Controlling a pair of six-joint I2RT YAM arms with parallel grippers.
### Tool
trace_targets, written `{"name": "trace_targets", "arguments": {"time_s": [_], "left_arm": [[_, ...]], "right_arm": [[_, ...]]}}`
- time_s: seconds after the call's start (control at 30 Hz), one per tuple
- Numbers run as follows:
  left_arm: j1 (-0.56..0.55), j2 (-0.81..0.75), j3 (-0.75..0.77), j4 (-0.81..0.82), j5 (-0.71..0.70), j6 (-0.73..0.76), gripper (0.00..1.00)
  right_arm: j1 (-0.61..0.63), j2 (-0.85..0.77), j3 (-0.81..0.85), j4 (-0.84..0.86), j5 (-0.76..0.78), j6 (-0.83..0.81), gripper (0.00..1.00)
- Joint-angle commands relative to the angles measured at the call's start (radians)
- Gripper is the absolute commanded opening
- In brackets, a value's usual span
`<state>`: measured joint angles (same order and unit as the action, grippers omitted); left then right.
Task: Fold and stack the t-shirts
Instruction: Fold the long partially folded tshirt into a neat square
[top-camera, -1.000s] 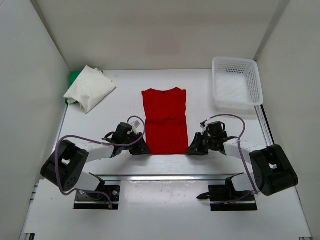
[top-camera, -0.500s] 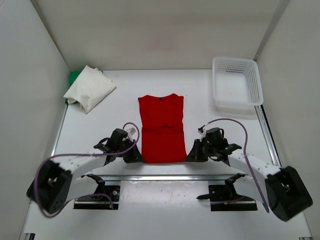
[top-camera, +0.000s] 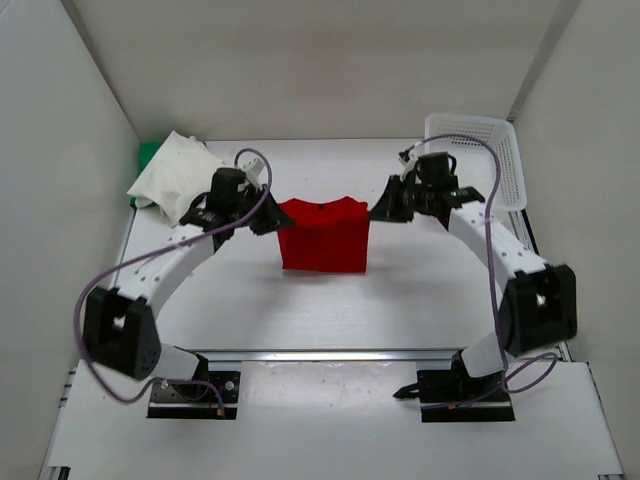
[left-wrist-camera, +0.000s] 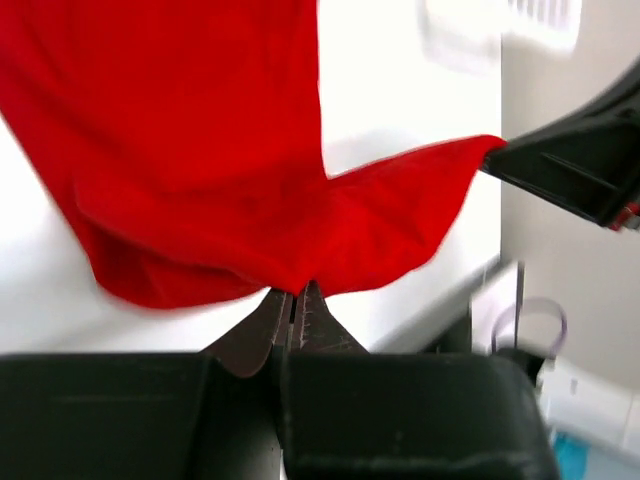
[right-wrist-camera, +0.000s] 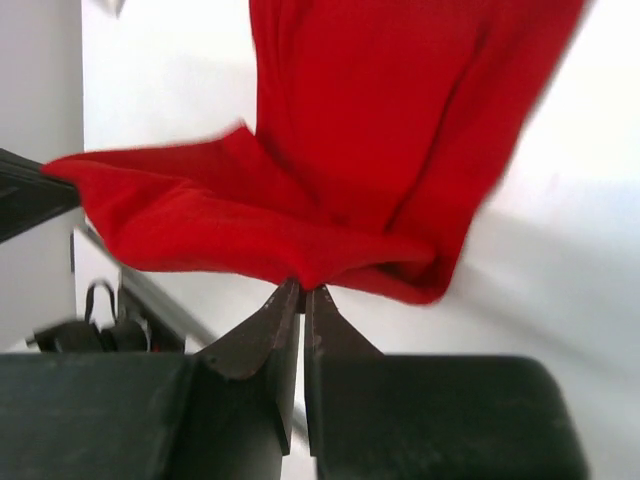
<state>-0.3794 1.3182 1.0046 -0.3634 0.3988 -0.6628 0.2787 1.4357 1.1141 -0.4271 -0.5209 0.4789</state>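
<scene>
Far left, the white shirt lies bunched on the green shirt. The left gripper is clamped on one corner of the red shirt, which sits mid-table with its held edge lifted toward the collar end. The right gripper pinches the other corner just as tightly. To fold it well, I'd lower both corners together — level, edges matched to the shoulders — before letting go.

White arm links, black joints, lilac cables looping — dark tapered claw fingers, black base plates
</scene>
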Motion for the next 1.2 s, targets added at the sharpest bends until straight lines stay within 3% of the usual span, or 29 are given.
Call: {"name": "trace_targets", "arguments": {"time_s": [0.0,0.27,0.3,0.37,0.43,0.53,0.6,0.67,0.73,0.8,0.9,0.97,1.1,1.17], "left_arm": [[0.060,0.194,0.123,0.066,-0.014,0.020,0.00],[0.206,0.538,0.343,0.133,-0.072,-0.046,0.02],[0.215,0.576,0.363,0.126,-0.077,-0.044,0.09],[0.243,0.621,0.367,0.170,-0.045,-0.073,0.22],[0.263,0.628,0.373,0.191,-0.020,-0.098,0.33],[0.292,0.586,0.344,0.244,-0.040,-0.124,0.62],[0.287,0.543,0.339,0.260,-0.064,-0.117,0.58],[0.255,0.511,0.325,0.273,-0.064,-0.124,0.51],[0.162,0.486,0.280,0.316,-0.058,-0.121,0.47],[0.081,0.493,0.243,0.330,-0.055,-0.109,0.47],[-0.005,0.515,0.145,0.377,-0.018,-0.122,0.42],[-0.013,0.518,0.035,0.446,-0.009,-0.142,0.41],[-0.004,0.477,-0.173,0.541,0.008,-0.179,0.40],[0.001,0.467,-0.234,0.573,0.008,-0.176,0.40]], "right_arm": [[-0.042,0.170,0.217,-0.024,-0.036,-0.078,0.00],[-0.082,0.681,0.697,-0.139,-0.021,-0.083,0.00],[-0.085,0.740,0.776,-0.154,-0.028,-0.097,0.00],[-0.084,0.817,0.893,-0.221,-0.024,-0.099,0.15],[-0.082,0.862,1.015,-0.255,-0.045,-0.114,0.22],[-0.072,0.842,1.043,-0.272,-0.013,-0.140,0.36],[-0.056,0.818,1.011,-0.254,0.016,-0.151,0.42],[-0.042,0.796,0.949,-0.225,0.012,-0.148,0.29],[-0.010,0.798,0.909,-0.193,-0.022,-0.126,0.07],[0.022,0.798,0.868,-0.187,-0.024,-0.126,0.00],[0.066,0.715,0.663,-0.071,-0.004,-0.103,0.00],[0.074,0.610,0.432,0.045,0.001,-0.050,0.00],[0.050,0.532,0.183,0.224,-0.010,0.001,0.00],[0.036,0.554,0.136,0.246,-0.015,0.013,0.00]]}}
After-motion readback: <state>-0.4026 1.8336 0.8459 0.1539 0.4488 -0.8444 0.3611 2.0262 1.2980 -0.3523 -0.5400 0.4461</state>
